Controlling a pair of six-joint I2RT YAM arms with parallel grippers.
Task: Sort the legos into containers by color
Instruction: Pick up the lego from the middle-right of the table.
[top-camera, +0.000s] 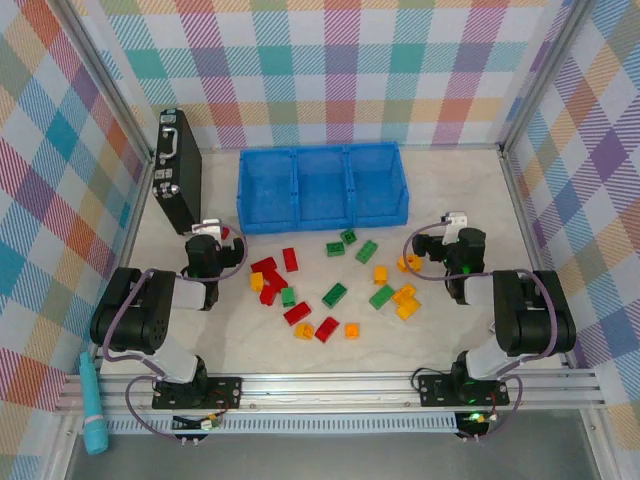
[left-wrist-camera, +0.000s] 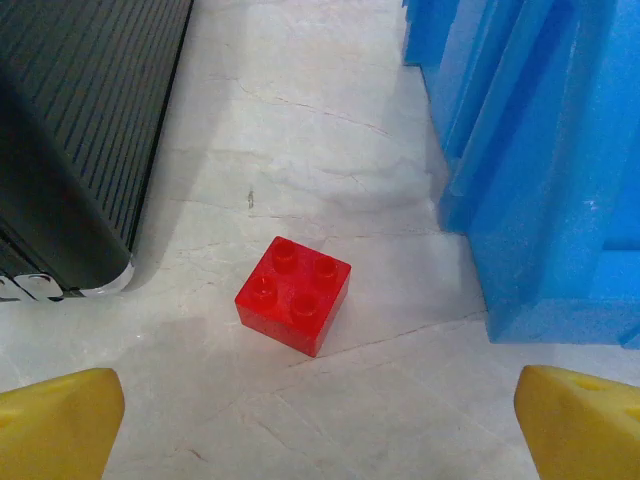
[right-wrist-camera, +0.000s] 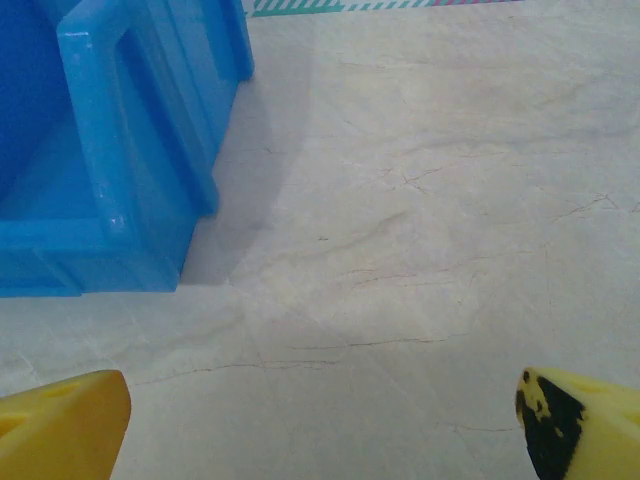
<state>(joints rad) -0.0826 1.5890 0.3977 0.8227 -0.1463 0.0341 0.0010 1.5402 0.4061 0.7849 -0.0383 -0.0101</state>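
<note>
We see the containers (top-camera: 322, 222) at the upper centre of the top view, all three compartments bare. The legos (top-camera: 334, 294) lie scattered on the table (top-camera: 440, 190) below them in the middle of the frame, so no sorting is done yet. The left gripper (left-wrist-camera: 320, 425) stands spread to its widest with nothing between its yellow fingertips (left-wrist-camera: 55, 420). A lone red brick (left-wrist-camera: 294, 294) lies at the centre of its wrist view, ahead of the jaws, with the black case (left-wrist-camera: 70, 150) at upper left and the containers' wall at right. The right gripper (right-wrist-camera: 320, 420) is equally wide and empty, over bare table, with the end of the containers at the upper left of its wrist view.

What worries us: the red brick sits turned at an angle to the jaws, so a closing pinch could catch its corners and spin it or squirt it toward the case. In the middle scatter, red, green and orange bricks lie close together. From above we cannot quite tell which are touching, and a wide grab there may lift or drag a neighbour of the wrong colour. With no compartment claimed yet, the two arms might also drop one colour into different bins
</note>
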